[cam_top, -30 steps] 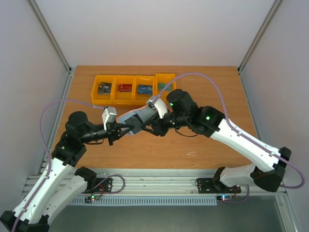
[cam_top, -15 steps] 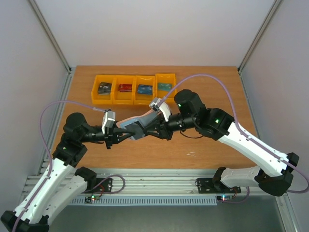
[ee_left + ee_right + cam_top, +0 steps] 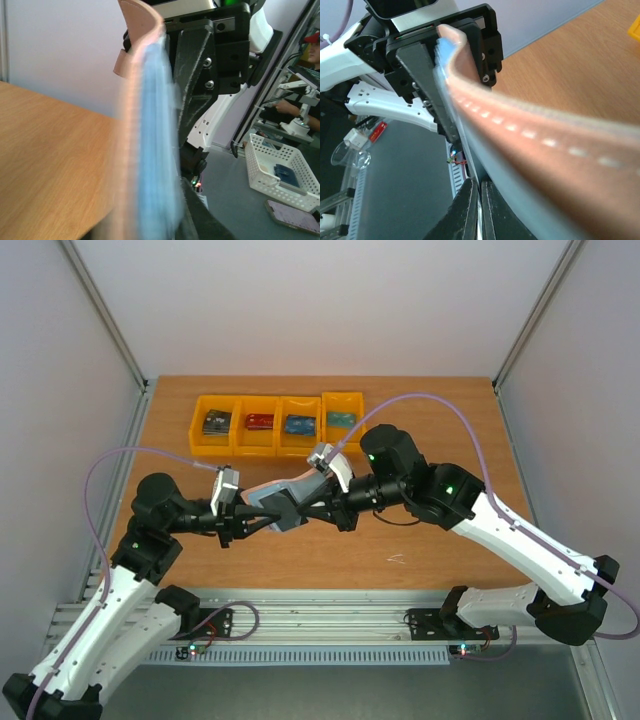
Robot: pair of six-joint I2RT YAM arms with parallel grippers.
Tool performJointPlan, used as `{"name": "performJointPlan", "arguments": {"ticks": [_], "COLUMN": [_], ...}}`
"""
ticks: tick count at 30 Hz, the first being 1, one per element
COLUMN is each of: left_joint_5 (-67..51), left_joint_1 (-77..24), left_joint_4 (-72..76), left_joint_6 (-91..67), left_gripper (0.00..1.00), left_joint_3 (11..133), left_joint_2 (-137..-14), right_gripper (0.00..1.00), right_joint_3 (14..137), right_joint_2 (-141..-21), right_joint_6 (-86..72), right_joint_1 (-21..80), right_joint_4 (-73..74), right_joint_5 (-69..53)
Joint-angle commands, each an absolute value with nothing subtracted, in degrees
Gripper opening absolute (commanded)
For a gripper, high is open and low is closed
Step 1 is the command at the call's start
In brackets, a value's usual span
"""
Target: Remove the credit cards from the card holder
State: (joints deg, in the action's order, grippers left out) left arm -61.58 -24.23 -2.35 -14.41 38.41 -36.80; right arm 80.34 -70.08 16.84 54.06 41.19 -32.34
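— Spot the card holder [image 3: 272, 502] yet?
— Yes: up off the table [image 3: 420, 440], strung between both arms, bowed. No credit cards in sight in it.
— Risks?
— Could slip free and drop if tugged apart too hard.
— Grips?
— Left gripper [image 3: 238, 518] clamped on one end. Right gripper [image 3: 478, 192] pressed fully together at the blue-grey inner face; cannot tell on what.
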Motion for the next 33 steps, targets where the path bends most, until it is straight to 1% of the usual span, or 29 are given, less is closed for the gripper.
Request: {"name": "performJointPlan", "arguments": {"ticks": [1, 5, 10, 13, 14, 15, 16, 21, 23, 24, 25, 27, 29, 30, 32, 33], "left_joint_5": [-64.5, -65.04, -65.1, -65.03, -65.11, -65.08, -65.17, -65.23, -65.1, -64.93, -64.87, -64.87, -64.79, -64.66, -64.35, -64.34], "left_joint_1": [-24.78, -24.79, -24.79, -24.79, -24.79, -24.79, -24.79, -24.79, -24.79, -24.79, -24.79, -24.79, -24.79, -24.79, -24.79, -24.79], "left_joint_4": [5.2, 4.55, 2.67, 2.37, 2.45, 2.6, 2.63, 2.2, 2.28, 2.24, 2.02, 1.68, 1.47, 1.3, 1.06, 0.98], "left_joint_6": [-15.81, -16.13, -14.76, -14.83, -14.85, -14.85, -14.79, -14.04, -14.21, -14.23, -14.12, -13.75, -13.72, -13.71, -13.5, -13.46], "left_gripper": [0.23, 0.28, 0.29, 0.35, 0.36, 0.36, 0.33, 0.16, 0.06, 0.03, 0.02, 0.03, 0.15, 0.17, 0.17, 0.16], "left_joint_3": [38.18, 38.02, 38.24, 38.33, 38.18, 38.05, 37.92, 37.97, 37.82, 37.8, 37.72, 37.63, 37.62, 37.69, 37.83, 37.86], "left_joint_2": [-37.49, -36.97, -36.37, -36.28, -36.24, -36.19, -36.14, -36.14, -35.92, -35.82, -35.78, -35.47, -35.28, -35.28, -35.29, -35.4], "right_gripper": [0.01, 0.01, 0.01, 0.01, 0.01, 0.01, 0.01, 0.01, 0.01, 0.01, 0.01, 0.01, 0.01, 0.01, 0.01, 0.01], "right_joint_3": [80.07, 79.99, 80.13, 80.98, 81.54, 82.01, 82.42, 81.23, 81.16, 81.39, 81.53, 80.95, 79.93, 79.81, 80.31, 80.59], "right_joint_2": [-69.22, -68.68, -67.58, -67.24, -67.34, -67.51, -67.64, -67.3, -67.3, -67.3, -67.16, -65.9, -64.06, -63.65, -63.88, -64.2], "right_joint_6": [17.57, 17.62, 18.83, 19.24, 19.27, 19.48, 19.63, 18.49, 17.89, 17.85, 17.96, 18.54, 18.72, 18.67, 18.32, 18.21], "right_joint_1": [54.58, 54.5, 54.49, 54.09, 54.04, 54.05, 54.01, 54.05, 54.05, 54.05, 54.04, 54.05, 53.9, 53.81, 53.86, 53.85], "right_joint_4": [38.84, 38.82, 39.79, 40.43, 40.89, 41.4, 41.86, 40.15, 39.17, 39.27, 39.89, 41.05, 41.45, 41.48, 41.3, 41.04], "right_joint_5": [-32.63, -31.7, -30.77, -29.38, -29.44, -29.84, -30.49, -30.79, -31.21, -31.48, -31.24, -29.12, -26.51, -26.35, -27.63, -28.89]}}
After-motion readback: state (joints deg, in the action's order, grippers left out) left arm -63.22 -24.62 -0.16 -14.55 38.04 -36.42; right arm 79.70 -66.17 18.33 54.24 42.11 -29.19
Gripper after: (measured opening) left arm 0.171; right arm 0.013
